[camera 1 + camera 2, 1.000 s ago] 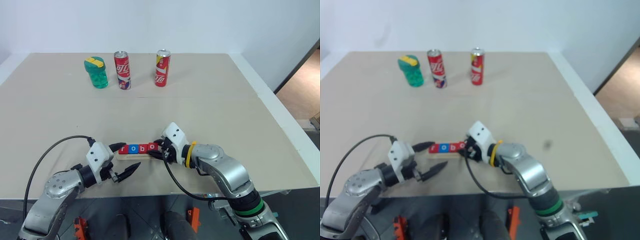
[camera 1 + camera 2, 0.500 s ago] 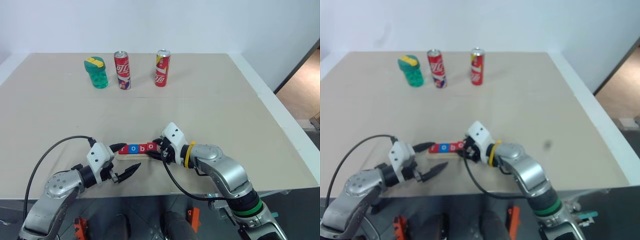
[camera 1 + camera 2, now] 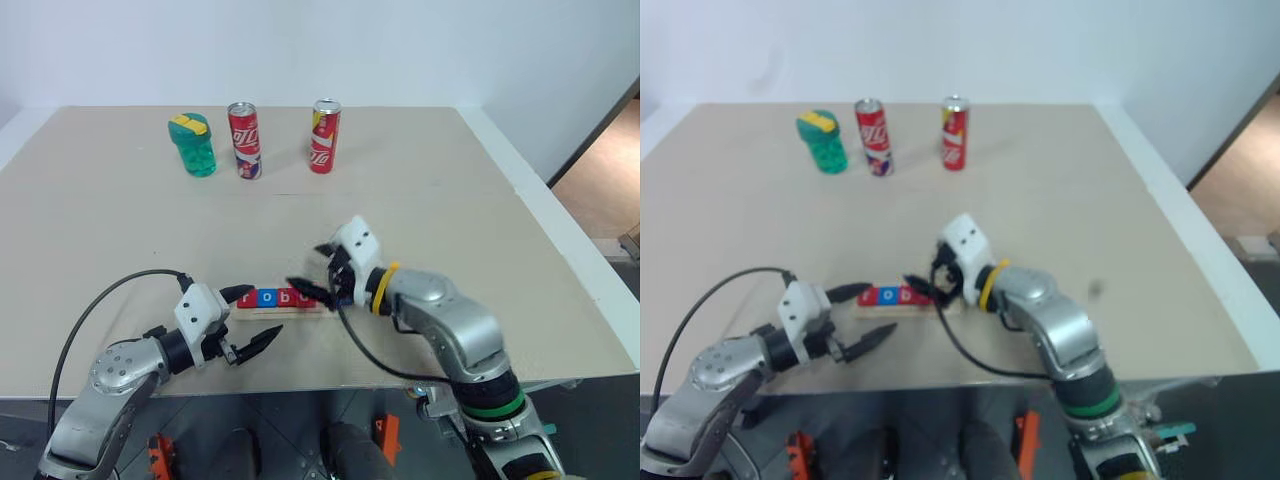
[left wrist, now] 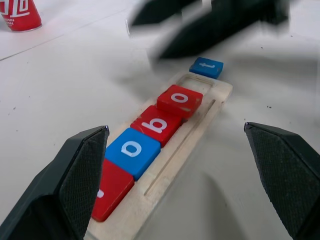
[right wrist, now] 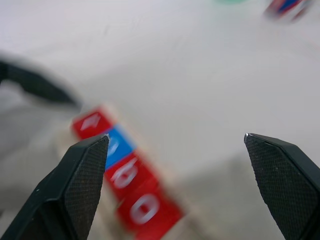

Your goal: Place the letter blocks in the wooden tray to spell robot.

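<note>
Wooden tray [image 4: 200,135] lies on the desk [image 3: 420,200] at 6 o'clock, near the front edge. Letter blocks [image 4: 150,125] r, o, b sit in its slot, touching; the last o is raised, tilted against the b; the blue t block [image 4: 206,67] rests at the tray's far end, seating unclear. Tiles look light, stiff, smooth and thin: pinch by opposite edges, since the flat faces would likely slip. Right end effector [image 3: 315,270] hangs above the row, wide, empty. Left end effector [image 3: 250,320] sits beside the r end, wide, empty.

Both pincers [image 3: 248,322] [image 3: 312,270] agape, empty
</note>
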### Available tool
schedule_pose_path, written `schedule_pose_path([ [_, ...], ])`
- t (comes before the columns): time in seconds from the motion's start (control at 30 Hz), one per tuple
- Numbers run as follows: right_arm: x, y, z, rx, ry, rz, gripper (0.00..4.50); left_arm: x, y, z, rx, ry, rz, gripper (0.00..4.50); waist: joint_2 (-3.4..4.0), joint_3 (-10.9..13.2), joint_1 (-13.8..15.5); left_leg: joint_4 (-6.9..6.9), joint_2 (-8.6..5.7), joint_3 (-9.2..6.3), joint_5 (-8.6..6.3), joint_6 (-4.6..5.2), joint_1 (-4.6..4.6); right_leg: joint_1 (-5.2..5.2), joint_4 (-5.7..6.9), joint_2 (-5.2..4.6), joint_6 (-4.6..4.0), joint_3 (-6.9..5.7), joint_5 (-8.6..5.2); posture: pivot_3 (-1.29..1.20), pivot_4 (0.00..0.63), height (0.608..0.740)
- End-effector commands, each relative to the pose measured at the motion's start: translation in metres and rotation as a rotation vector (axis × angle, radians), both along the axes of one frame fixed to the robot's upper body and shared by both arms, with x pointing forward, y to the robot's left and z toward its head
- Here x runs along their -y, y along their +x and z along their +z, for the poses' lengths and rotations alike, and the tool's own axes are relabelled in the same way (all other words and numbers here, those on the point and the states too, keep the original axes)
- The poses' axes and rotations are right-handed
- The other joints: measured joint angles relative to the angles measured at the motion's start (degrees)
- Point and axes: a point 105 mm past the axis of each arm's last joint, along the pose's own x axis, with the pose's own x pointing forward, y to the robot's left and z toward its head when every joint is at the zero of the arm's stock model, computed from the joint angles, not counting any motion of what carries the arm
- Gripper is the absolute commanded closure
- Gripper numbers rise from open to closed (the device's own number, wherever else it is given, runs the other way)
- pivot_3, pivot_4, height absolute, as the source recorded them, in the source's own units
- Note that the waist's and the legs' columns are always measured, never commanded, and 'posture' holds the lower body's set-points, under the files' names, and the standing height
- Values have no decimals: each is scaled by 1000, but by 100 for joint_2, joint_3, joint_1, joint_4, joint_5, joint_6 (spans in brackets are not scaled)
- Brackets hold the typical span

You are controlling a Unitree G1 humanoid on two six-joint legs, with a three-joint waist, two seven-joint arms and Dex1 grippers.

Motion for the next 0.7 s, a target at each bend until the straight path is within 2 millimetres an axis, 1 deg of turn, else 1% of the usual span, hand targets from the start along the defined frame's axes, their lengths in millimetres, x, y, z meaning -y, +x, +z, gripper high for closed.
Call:
schedule_pose_path([
  [0.03,-2,-30,10,-16,26,173,824,0,-5,4,2,-7,-34,0,0,0,2,0,-2,-2,0,0,-1,0,0,0,3,0,-2,0,150,740],
  [0.1,-1,-42,1,-67,8,241,1515,0,-7,4,-16,-19,-51,0,0,0,1,-2,-2,-4,-2,2,-2,2,-1,-1,5,0,-7,0,150,740],
  [0.13,-1,-45,-1,-79,1,255,1887,0,-8,4,-26,-25,-60,0,0,0,0,-2,-1,-4,-3,3,-2,2,0,-1,5,0,-8,0,150,740],
  [0.27,-6,-51,-11,-143,-6,297,3264,0,-13,3,-79,-36,-102,0,0,0,-27,1,3,2,-2,4,3,0,1,3,-4,0,1,0,150,740],
  [0.33,-9,-51,-16,-159,-23,308,3996,0,-15,2,-92,-30,-115,0,1,0,-28,4,9,1,-1,6,8,1,1,10,-12,-1,8,0,150,740],
  [0.37,-10,-51,-19,-161,-33,309,4292,0,-15,2,-95,-29,-118,0,1,0,-28,4,10,0,1,9,8,1,1,10,-13,-2,9,0,150,740],
  [0.53,-15,-49,-34,-199,-76,310,4292,-2,-16,3,-98,-27,-116,0,0,0,-26,5,7,4,4,12,8,2,1,7,-13,0,11,0,150,740],
  [0.7,-16,-37,-46,-186,-120,264,4292,-4,-17,3,-91,-16,-103,0,0,-1,-26,5,6,5,3,12,6,1,1,5,-10,0,9,0,150,740],
])
